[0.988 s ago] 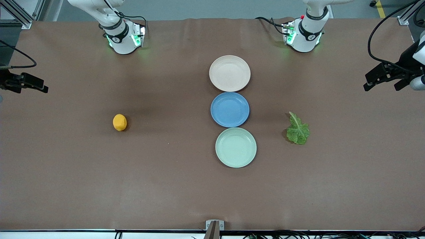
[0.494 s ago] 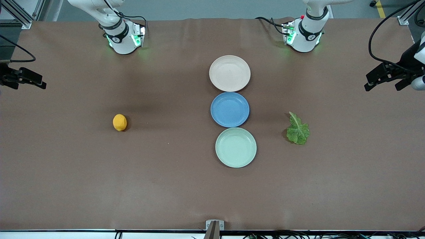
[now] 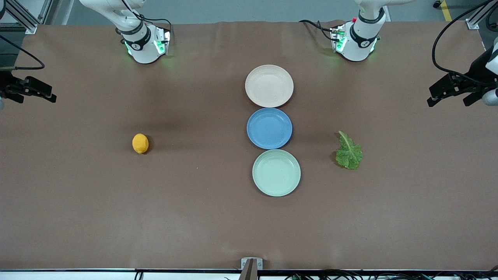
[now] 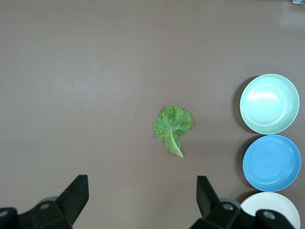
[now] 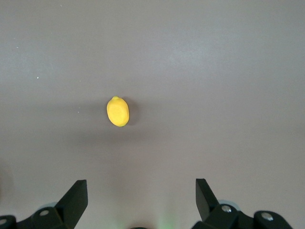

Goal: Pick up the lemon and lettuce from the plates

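Three plates: beige-pink (image 3: pixel 269 85), blue (image 3: pixel 269 128), mint green (image 3: pixel 276 172). One lemon (image 3: pixel 140 143). One lettuce leaf (image 3: pixel 349 153).

Blue plate (image 3: pixel 269 128) on brown table (image 3: pixel 194 202), middle of plate row; empty.

Lemon (image 5: pixel 117 111) on bare table (image 5: pixel 214 71), right end effector (image 5: pixel 141 198) fingers spread above.

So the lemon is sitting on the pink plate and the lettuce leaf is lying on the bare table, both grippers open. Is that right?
Not quite. The lemon lies on the bare table toward the right arm's end, as the front view shows; the pink plate holds nothing. The lettuce leaf is on the table, and the left gripper and right gripper are open.
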